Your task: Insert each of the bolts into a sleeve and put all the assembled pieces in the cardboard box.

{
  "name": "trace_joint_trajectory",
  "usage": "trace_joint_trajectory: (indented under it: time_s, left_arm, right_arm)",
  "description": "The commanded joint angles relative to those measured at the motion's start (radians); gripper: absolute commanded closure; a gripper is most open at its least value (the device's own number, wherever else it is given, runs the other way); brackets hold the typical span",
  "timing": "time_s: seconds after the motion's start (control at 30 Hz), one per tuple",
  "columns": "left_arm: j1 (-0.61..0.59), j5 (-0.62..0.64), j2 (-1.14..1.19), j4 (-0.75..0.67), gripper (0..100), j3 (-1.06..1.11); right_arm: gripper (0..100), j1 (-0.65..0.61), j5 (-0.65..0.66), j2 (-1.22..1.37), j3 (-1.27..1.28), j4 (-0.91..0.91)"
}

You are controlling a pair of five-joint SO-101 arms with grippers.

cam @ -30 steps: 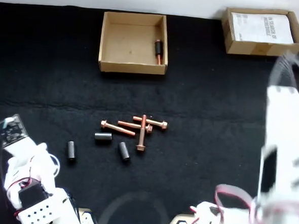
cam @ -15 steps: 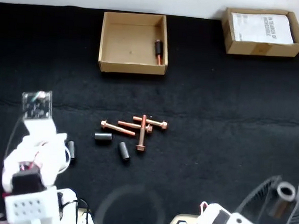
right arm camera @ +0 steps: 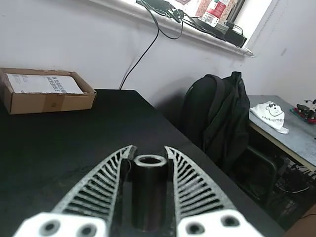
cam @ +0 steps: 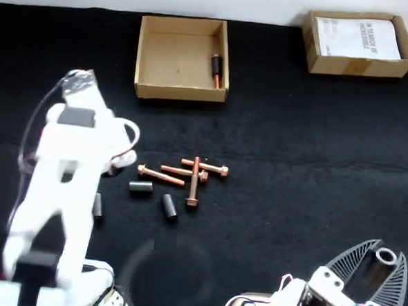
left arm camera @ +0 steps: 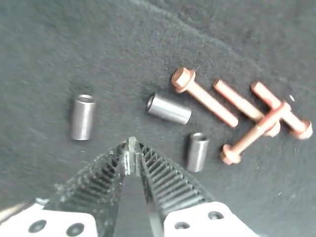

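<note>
Several copper bolts [cam: 189, 173] lie crossed mid-table, also in the left wrist view [left arm camera: 205, 97]. Three dark sleeves [cam: 141, 187] [cam: 169, 206] [cam: 97, 205] rest beside them. My left arm [cam: 80, 138] stretches over the table's left side. Its gripper [left arm camera: 131, 145] is shut and empty, hanging above bare cloth between two sleeves [left arm camera: 83, 117] [left arm camera: 197, 151], with a third sleeve [left arm camera: 169, 108] just beyond. My right gripper [cam: 381, 264] sits at the front right, shut on an upright sleeve [right arm camera: 149, 190]. The cardboard box [cam: 149, 52] holds one assembled piece [cam: 215, 70].
A second cardboard box [cam: 355, 64] with a printed sheet stands at the back right, also in the right wrist view [right arm camera: 44, 98]. A black cloth [cam: 294, 151] covers the table. Beyond the table's right edge is a chair with a black backpack [right arm camera: 219, 118].
My left arm has swung up from the front left corner and out toward the sleeves. My right arm has dropped from a raised pose to the front right, sleeve still held.
</note>
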Motion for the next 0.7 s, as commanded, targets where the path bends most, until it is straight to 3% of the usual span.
trace_joint_trajectory:
  time_s: [0.0, 0.1, 0.4, 0.67]
  left_arm:
    - [0.044, 0.138, 0.268, 0.037, 88, -0.168]
    - [0.053, 0.21, 0.47, 0.107, 82, -0.341]
    - [0.093, 0.285, 0.878, 0.275, 85, -0.851]
    - [0.12, 0.287, 1.02, 0.29, 85, -0.947]
  right_arm:
    - [99.1, 0.01, 0.014, -0.005, 0.007, -0.022]
    - [99.1, 0.01, 0.015, -0.005, 0.008, -0.015]
    - [99.1, 0.01, 0.015, -0.005, 0.008, -0.015]
    - [99.1, 0.008, 0.063, -0.005, 0.01, -0.021]
